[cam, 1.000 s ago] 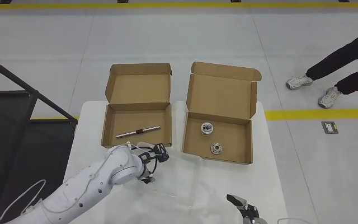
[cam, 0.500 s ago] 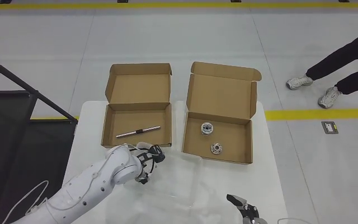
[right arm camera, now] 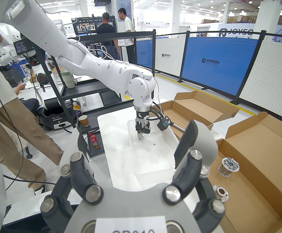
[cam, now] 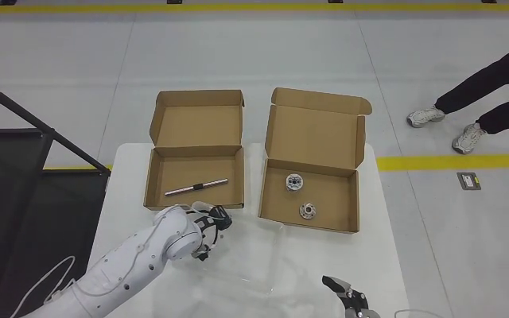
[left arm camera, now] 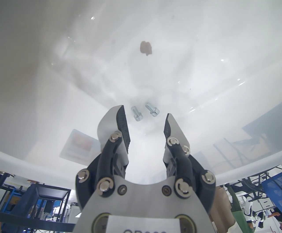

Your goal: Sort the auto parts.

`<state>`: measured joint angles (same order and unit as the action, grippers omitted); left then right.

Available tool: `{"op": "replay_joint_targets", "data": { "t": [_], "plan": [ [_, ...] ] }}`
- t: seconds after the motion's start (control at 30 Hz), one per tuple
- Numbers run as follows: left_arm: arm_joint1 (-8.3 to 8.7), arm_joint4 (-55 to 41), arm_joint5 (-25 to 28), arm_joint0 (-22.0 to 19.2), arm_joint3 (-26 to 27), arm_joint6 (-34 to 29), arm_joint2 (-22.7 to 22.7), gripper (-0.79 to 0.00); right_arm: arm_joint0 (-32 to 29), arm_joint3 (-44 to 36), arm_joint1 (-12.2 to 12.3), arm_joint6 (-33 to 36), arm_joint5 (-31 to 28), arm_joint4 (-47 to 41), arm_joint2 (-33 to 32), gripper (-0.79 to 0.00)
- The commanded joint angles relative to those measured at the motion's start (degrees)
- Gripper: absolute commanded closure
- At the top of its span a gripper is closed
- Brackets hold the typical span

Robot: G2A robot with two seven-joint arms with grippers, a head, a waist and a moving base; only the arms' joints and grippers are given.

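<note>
Since a second ago my left hand drew back over the tray, open and empty above two bolts. Left box holds a rod, right box two hubs.

Ceiling lamps lit everything brightly and evenly; small glints speckled the clear tray; wrist views bowed at their edges.

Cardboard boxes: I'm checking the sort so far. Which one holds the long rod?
The box nearest the left pincer: a single metal rod lies on its floor. The other box holds two round metal parts, no rod.
</note>
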<state>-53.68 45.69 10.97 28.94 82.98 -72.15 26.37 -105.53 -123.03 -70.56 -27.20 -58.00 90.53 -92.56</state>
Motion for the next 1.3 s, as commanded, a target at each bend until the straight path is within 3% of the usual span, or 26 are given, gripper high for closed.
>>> {"op": "replay_joint_targets", "data": {
  "t": [0.0,0.17,1.27],
  "plan": [
    [-0.26,0.3,0.0,0.0,-0.3,-0.2,0.0,-0.403,0.0,0.0,0.0,0.0,0.0,0.0,0.0,-0.785],
    [-0.97,-0.1,0.8,0.2,-0.7,-0.4,0.3,-0.354,0.0,0.0,0.0,0.0,0.0,0.0,0.0,-0.785],
    [-4.45,0.5,2.0,1.0,-5.6,-6.2,1.6,-0.274,0.0,0.0,0.0,0.0,0.0,0.0,0.0,-0.785]
  ]
}}
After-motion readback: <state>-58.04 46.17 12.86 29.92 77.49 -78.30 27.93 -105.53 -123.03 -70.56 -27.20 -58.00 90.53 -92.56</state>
